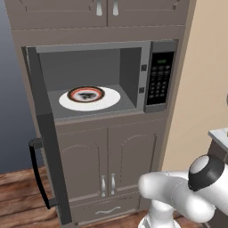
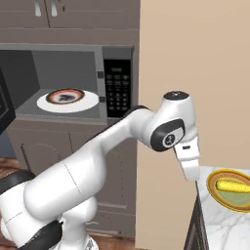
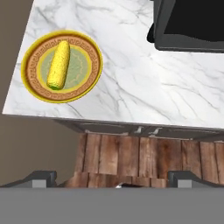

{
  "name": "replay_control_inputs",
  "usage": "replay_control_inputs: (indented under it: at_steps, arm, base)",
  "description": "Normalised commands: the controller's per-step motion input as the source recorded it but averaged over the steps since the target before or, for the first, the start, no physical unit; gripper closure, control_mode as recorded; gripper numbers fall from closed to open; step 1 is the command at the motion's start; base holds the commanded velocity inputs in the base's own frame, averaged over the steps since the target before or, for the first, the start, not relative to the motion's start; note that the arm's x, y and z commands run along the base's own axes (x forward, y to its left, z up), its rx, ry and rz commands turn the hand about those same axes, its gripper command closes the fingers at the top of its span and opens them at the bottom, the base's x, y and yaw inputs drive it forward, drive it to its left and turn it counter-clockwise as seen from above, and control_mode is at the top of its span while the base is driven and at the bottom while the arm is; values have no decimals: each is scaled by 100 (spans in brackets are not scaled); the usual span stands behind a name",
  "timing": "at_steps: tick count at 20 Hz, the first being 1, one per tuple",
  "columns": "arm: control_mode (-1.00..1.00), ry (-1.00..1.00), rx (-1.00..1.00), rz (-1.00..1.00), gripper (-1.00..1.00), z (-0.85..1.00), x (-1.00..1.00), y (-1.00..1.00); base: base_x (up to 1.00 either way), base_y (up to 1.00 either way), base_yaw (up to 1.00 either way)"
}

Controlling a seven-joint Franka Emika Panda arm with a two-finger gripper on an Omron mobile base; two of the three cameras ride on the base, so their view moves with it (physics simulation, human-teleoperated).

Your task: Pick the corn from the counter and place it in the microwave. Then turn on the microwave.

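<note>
— Room around the counter?

— Marble slab ends at a front edge over wooden floor; a black appliance crowds one corner.

— Counts?

— One corn, lying on one yellow-rimmed plate near the counter's corner. One microwave, door swung wide (a dark-rimmed dish sits on its white plate).

— And the gripper?

— It hangs off the counter's edge, jaws spread wide, empty, the corn well apart from its fingertips.
</note>
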Motion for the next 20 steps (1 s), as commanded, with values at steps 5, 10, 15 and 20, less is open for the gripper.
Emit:
replay_control_inputs:
  at_steps: [5, 10, 15, 20]
  arm:
    - [-100, 0, 4, -1, -100, -17, 11, -13]
    - [-100, 0, 4, 0, -100, -13, 8, -15]
    - [-100, 0, 4, 0, -100, -13, 13, -14]
    - [-100, 0, 3, 0, -100, -12, 15, -11]
  base:
    - [0, 0, 0]
    - [0, 0, 0]
    - [0, 0, 0]
    - [0, 0, 0]
